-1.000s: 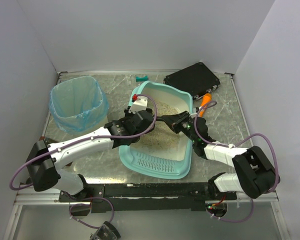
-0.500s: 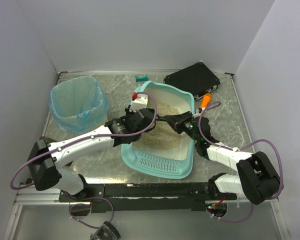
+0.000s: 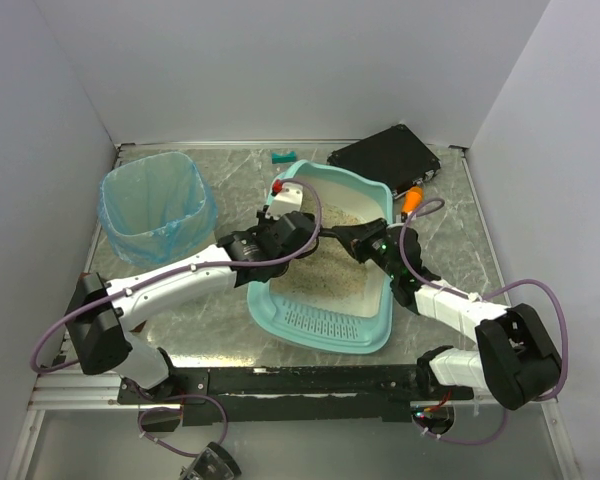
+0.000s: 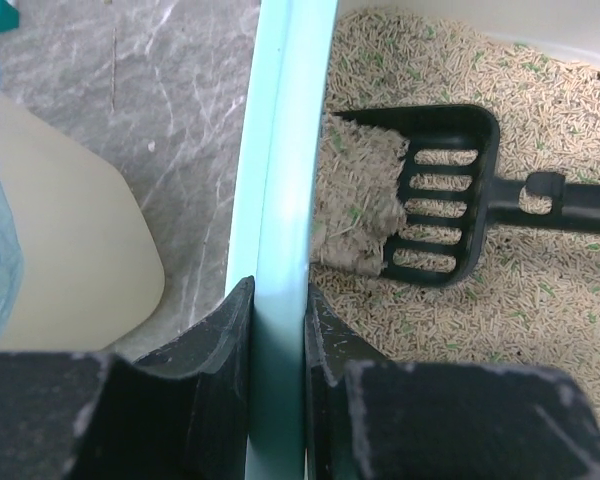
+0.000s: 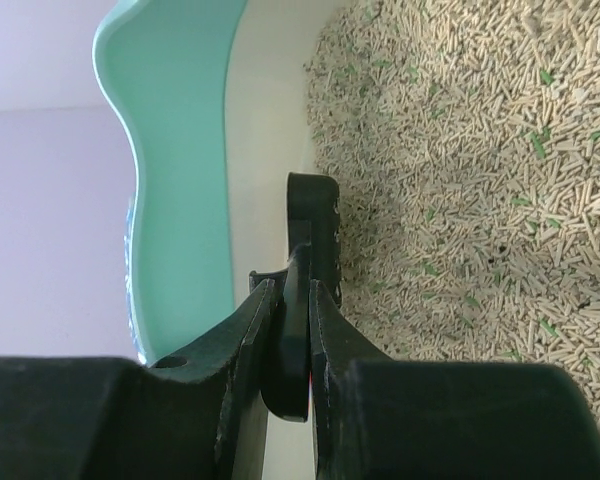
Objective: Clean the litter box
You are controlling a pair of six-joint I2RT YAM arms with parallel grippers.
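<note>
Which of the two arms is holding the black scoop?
The right gripper: it pinches the handle of the scoop. The left gripper instead clamps the rim of the litter box.

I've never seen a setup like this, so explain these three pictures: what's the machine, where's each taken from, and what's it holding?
Two robot arms are bolted to a marble table. One picture looks down from overhead; the other two come from cameras on the wrists. The left jaws pinch the teal rim of the litter box. The right jaws grip the handle of a black scoop, which carries a clump of litter. Also on the table: a bin lined with a blue bag and a black case.
</note>
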